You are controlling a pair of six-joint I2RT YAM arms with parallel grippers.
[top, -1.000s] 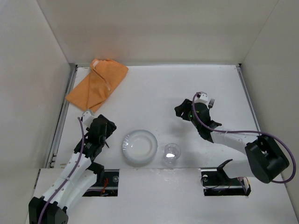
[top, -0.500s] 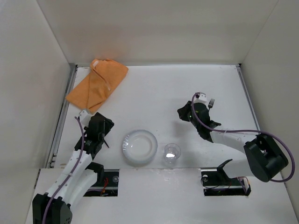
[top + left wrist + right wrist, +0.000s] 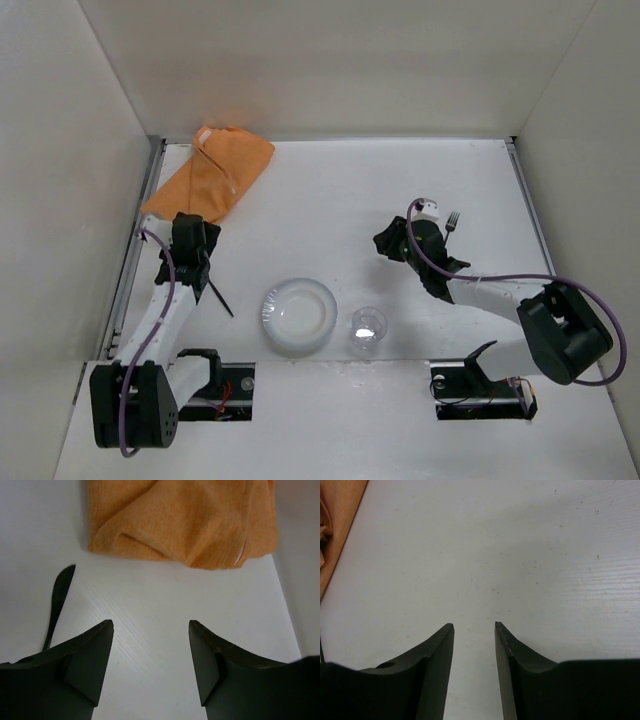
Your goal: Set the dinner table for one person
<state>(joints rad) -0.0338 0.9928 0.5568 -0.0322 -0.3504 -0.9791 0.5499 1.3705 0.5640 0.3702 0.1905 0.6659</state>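
Note:
The dinner table (image 3: pixel 330 190) is a white tabletop between white walls. A white plate (image 3: pixel 299 315) sits near the front edge, with a clear glass (image 3: pixel 368 330) to its right. A thin black utensil (image 3: pixel 220 297) lies left of the plate; it also shows in the left wrist view (image 3: pixel 57 597). A silver fork (image 3: pixel 452 220) lies beside the right arm. My left gripper (image 3: pixel 188 228) (image 3: pixel 150 625) is open and empty, just short of the orange cloth (image 3: pixel 215 180) (image 3: pixel 185 525). My right gripper (image 3: pixel 382 243) (image 3: pixel 472 625) is open and empty over bare table.
White walls close in the table on the left, back and right. A metal rail (image 3: pixel 135 250) runs along the left edge beside my left arm. The orange cloth's edge shows at the top left of the right wrist view (image 3: pixel 335 525).
My left gripper has swung left and back, away from the plate, up to the orange cloth. The black utensil stays on the table. My right gripper has barely moved.

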